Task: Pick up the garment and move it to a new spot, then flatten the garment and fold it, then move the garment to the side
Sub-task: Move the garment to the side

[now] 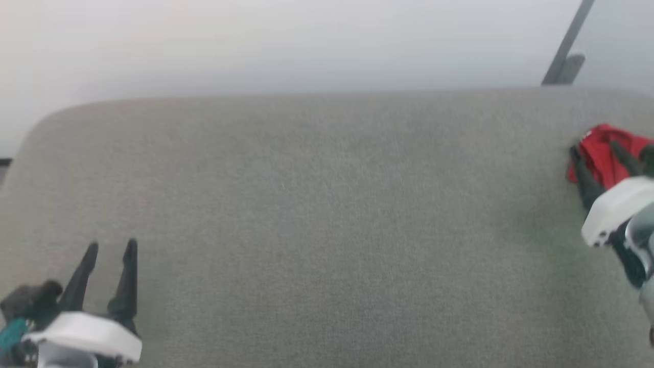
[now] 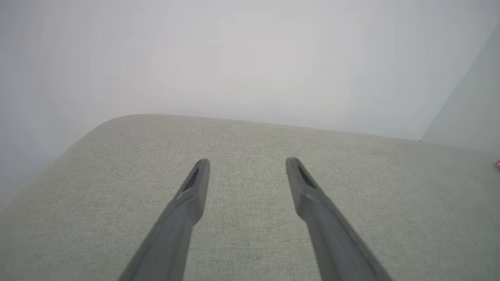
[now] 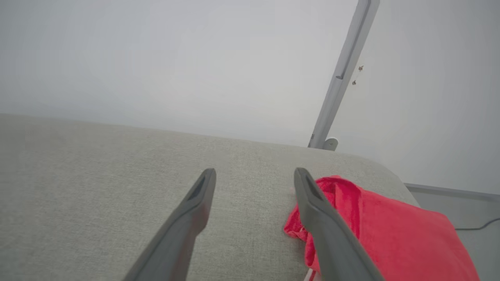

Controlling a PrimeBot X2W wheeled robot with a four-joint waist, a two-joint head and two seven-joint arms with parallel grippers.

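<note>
Bare test room: fabric-covered table [image 1: 327, 230] against white wall [image 1: 306, 41].

- Left gripper [image 1: 112, 244], at 7 o'clock in the head view: two long black pointy fingers [image 1: 127, 276] on a white round shell [image 1: 87, 332].
- At its 9 o'clock: a small teal bit [image 1: 13, 332] and a black lump [image 1: 30, 301].
- Right gripper [image 1: 595, 149], at 3 o'clock: the same, plus a pale grey arm [image 1: 644, 230].

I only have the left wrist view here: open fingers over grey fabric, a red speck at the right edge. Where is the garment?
Observer: The garment lies bunched at the right end of the grey cushion.
Operator: Is the right gripper holding it?
Observer: No; the right gripper is open, one finger overlapping the cloth's edge.
Operator: Anything behind?
Observer: A grey pole rises against the wall beyond the garment.
</note>
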